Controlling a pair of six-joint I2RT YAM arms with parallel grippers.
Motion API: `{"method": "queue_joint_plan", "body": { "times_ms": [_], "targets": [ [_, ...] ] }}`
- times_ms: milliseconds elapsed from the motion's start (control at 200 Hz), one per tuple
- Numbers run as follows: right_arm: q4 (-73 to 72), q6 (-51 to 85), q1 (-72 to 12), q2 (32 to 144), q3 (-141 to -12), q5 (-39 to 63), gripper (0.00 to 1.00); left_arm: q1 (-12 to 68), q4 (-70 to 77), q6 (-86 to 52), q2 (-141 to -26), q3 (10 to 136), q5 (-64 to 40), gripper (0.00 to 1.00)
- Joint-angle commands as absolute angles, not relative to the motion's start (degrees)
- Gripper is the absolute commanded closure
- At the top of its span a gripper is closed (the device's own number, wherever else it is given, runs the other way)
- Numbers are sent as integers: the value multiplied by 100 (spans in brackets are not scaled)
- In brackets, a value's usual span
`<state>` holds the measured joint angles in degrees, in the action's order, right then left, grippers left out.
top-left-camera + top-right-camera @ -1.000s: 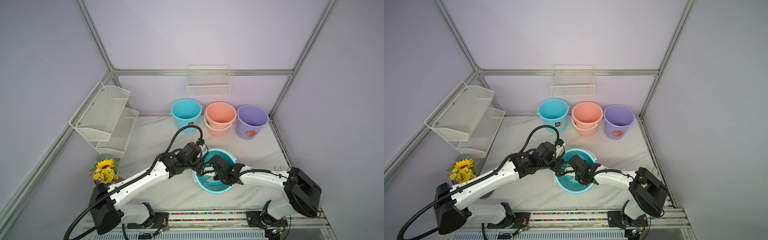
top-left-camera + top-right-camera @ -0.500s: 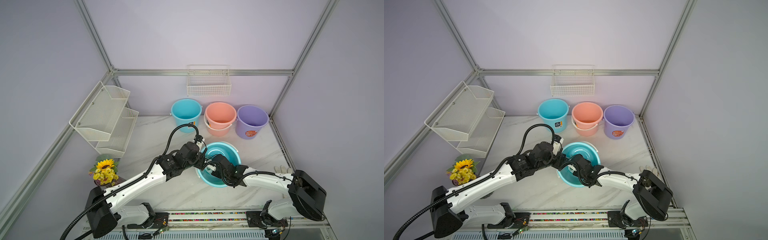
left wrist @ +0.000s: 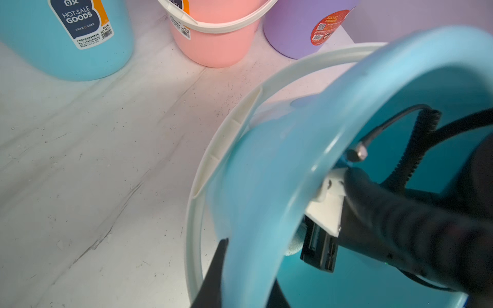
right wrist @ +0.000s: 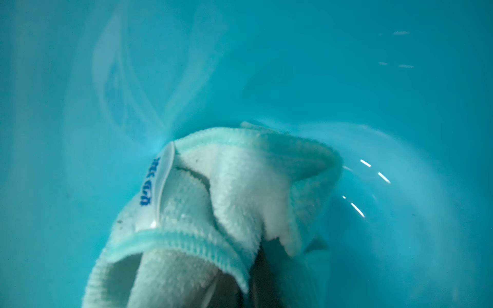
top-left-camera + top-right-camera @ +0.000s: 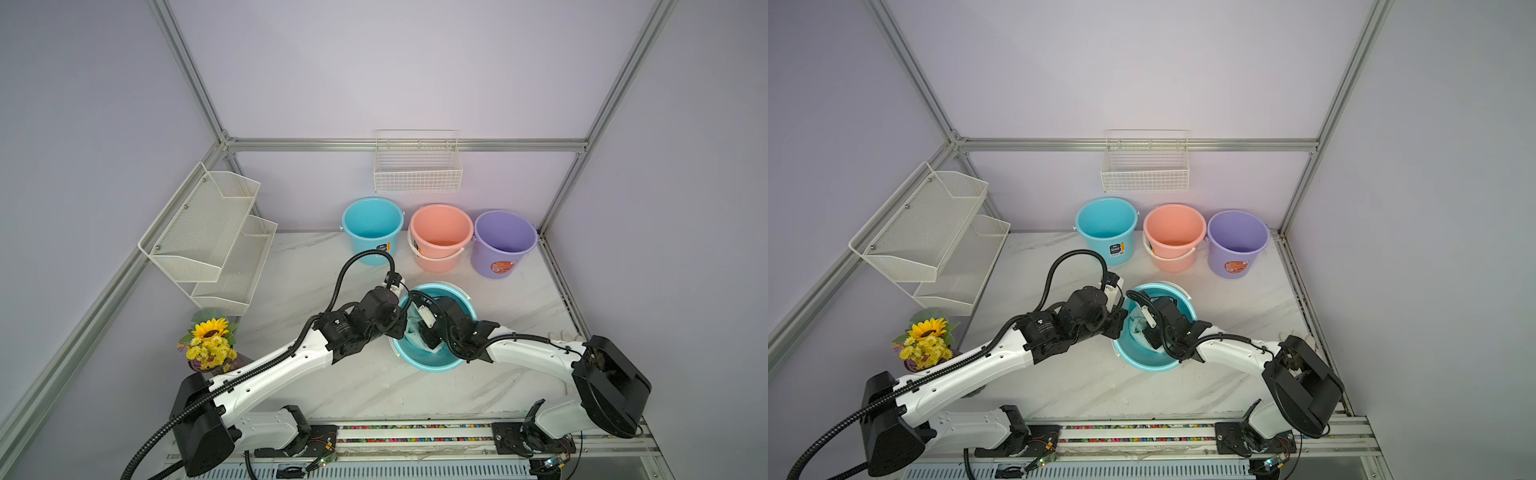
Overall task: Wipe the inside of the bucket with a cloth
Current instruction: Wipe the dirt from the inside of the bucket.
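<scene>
**Marble tabletop: two arms at the teal bucket**

White marble covers the tabletop inside a lilac-walled cell. Along its back edge stand a blue bucket (image 5: 372, 226), a pink bucket (image 5: 440, 237) and a purple bucket (image 5: 505, 243) in a row. A wire basket (image 5: 417, 166) hangs on the back wall, and a mesh shelf (image 5: 212, 232) hangs at the left.

Near the middle of the tabletop, toward the front edge, sits the teal bucket (image 5: 432, 365) (image 5: 1142, 363). The left gripper (image 5: 399, 322) (image 3: 248, 280) is clenched on the bucket's rim, one black finger outside the wall and one inside.

The right gripper (image 5: 430, 343) (image 5: 1152, 340) reaches down into the bucket, jaws clamped on the cloth (image 5: 413, 332) (image 4: 240, 186). The pale mint towel is bunched against the inner wall, its white tag (image 4: 153, 186) turned outward.
</scene>
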<state>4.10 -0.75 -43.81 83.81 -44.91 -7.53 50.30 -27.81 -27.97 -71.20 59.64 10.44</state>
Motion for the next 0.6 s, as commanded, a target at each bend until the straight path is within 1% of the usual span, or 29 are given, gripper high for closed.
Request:
{"method": "queue_joint_plan", "body": {
  "times_ms": [0, 40, 105, 180, 280, 340, 390, 435, 505, 595],
  "targets": [
    [345, 600, -4245, 8095, -4546, -1674, 100, 5129, -2512, -2912, -6905, 6147, 764, 100],
    [483, 855, -4244, 8109, -4633, -2247, 100, 5130, -2529, -2939, -6908, 6148, 758, 100],
    [454, 1034, -4245, 8108, -4684, -2641, 100, 5133, -2526, -2961, -6924, 6152, 716, 100],
    [178, 1388, -4237, 8121, -4654, -2699, 100, 5135, -2487, -2962, -6934, 6147, 648, 100],
    [-309, 1702, -4242, 8235, -4632, -2402, 100, 5133, -2422, -2946, -6935, 6150, 552, 100],
    [-768, 1784, -4238, 8310, -4546, -2026, 100, 5135, -2400, -2936, -6959, 6161, 502, 100],
    [-1113, 1689, -4234, 8411, -4507, -1531, 100, 5134, -2408, -2943, -6969, 6167, 496, 100],
    [-1145, 1568, -4227, 8552, -4607, -1006, 100, 5137, -2408, -2960, -6954, 6161, 509, 100],
    [-808, 1290, -4223, 8804, -4849, -189, 100, 5133, -2406, -2970, -6935, 6147, 606, 100],
    [49, 1021, -4211, 9085, -5194, 640, 100, 5133, -2469, -3012, -6882, 6147, 874, 100]
  ]
}}
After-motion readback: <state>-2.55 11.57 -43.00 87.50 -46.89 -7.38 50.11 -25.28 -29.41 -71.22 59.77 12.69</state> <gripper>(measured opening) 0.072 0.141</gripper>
